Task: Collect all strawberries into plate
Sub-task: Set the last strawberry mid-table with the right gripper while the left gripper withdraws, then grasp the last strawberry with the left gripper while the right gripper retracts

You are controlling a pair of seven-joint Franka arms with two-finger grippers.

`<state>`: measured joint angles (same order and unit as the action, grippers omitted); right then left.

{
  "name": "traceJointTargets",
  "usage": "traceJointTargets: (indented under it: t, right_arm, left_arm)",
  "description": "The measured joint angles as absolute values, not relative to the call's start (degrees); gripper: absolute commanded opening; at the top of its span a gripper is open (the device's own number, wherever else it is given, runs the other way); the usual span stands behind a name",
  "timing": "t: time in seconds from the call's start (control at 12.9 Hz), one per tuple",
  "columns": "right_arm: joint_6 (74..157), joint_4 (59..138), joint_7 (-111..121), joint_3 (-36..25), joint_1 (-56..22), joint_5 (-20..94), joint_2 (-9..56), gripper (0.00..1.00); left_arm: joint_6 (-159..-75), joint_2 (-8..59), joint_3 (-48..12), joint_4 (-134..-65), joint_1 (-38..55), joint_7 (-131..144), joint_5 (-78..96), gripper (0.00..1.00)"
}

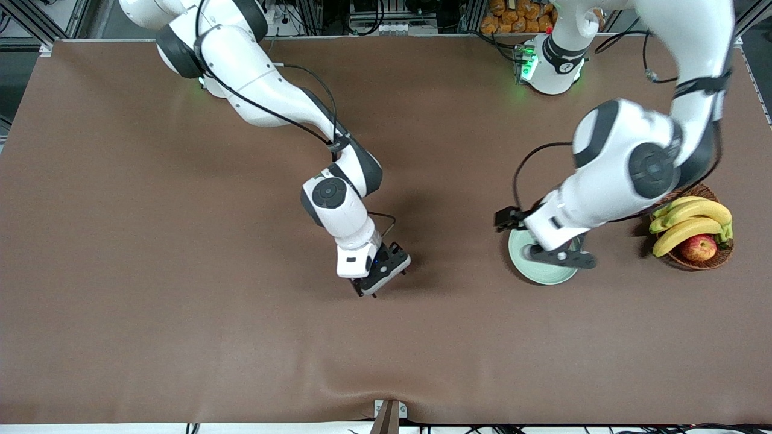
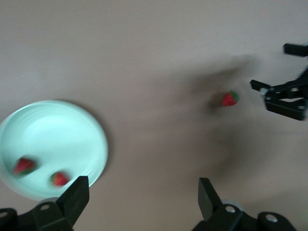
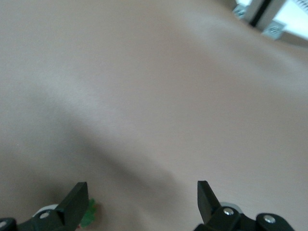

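Note:
The pale mint-green plate (image 1: pixel 538 275) lies toward the left arm's end of the table. My left gripper (image 1: pixel 564 258) hangs over it, open and empty. In the left wrist view the plate (image 2: pixel 53 130) holds two strawberries (image 2: pixel 24 166) (image 2: pixel 58 179), beside my open left gripper (image 2: pixel 142 197). A third strawberry (image 2: pixel 230 98) lies on the bare table close to my right gripper (image 2: pixel 284 98). My right gripper (image 1: pixel 379 282) is low over the table's middle, open and empty (image 3: pixel 141 197). The strawberry's green cap (image 3: pixel 89 211) shows just beside one finger (image 3: pixel 77 197). The front view hides this berry.
A brown wicker basket (image 1: pixel 718 258) with bananas (image 1: pixel 690 220) and a red-yellow apple (image 1: pixel 698 247) stands beside the plate, at the left arm's end of the table. A brown cloth (image 1: pixel 181 271) covers the table.

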<state>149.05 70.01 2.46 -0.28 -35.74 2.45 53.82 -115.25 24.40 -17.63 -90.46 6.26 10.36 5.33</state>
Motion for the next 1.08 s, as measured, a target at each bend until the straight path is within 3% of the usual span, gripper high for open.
traceJointTargets:
  t: [0.46,0.85,1.08]
  right_arm:
    - [122.5,71.7,2.0,-2.9,-26.1,2.5,38.4,1.0]
    - [111.1,83.7,1.9,-2.9,-15.7,2.5,22.4,1.0]
    - [100.9,86.2,2.1,-2.9,-7.2,2.5,15.0,1.0]
  left_arm:
    - [-132.4,36.0,-17.3,-88.3,15.8,20.3,4.8,1.0]
    - [-143.2,43.1,-15.1,-85.9,20.9,20.5,-1.3,1.0]
    - [-146.8,46.7,-10.6,-83.6,26.0,20.5,-2.1,1.0]
